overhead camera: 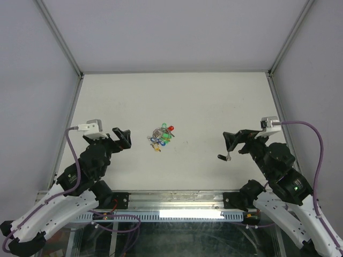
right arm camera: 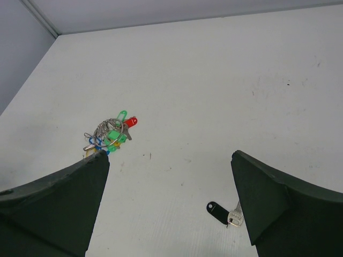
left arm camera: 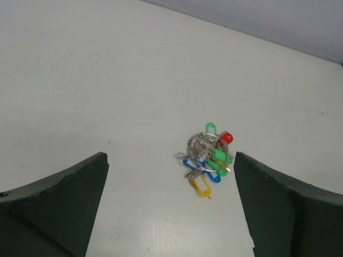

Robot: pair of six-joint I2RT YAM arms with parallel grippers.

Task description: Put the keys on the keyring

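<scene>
Right claw: my right claw (overhead camera: 228,143) hangs high over the white table (overhead camera: 214,101), with its jaws wide apart and nothing between them.
Single key: a small silver metal key with a black oval plastic tag (right arm camera: 217,211) lies flat on the table just beside the right claw, well apart from the bunch.
How the single key handles: I judge it light, stiff and thin, and the flat metal can slip on the smooth surface. I would take hold at the plastic tag or across the key head, where there is more thickness.
Left claw: my left claw (overhead camera: 123,138) is also spread wide and empty, and it points at the bunch from the left side.
Bunch: the thin silver wire keyring (left arm camera: 202,143) lies in the middle of the table, between the two claws. Small keys with blue, yellow and green tags are gathered on it.
Red and green: a red oval tag (left arm camera: 225,137) and a bright green oval tag (left arm camera: 218,156) touch the bunch at its far right side. I cannot tell if their keys are already on the wire.
How the ring handles: I judge the wire stiff and springy, but the bunch is loose and will swing when lifted. One claw should pinch a bare part of the ring, not a tag, so the other can feed a key in.
Risk: the split in the ring is too small for me to see.
</scene>
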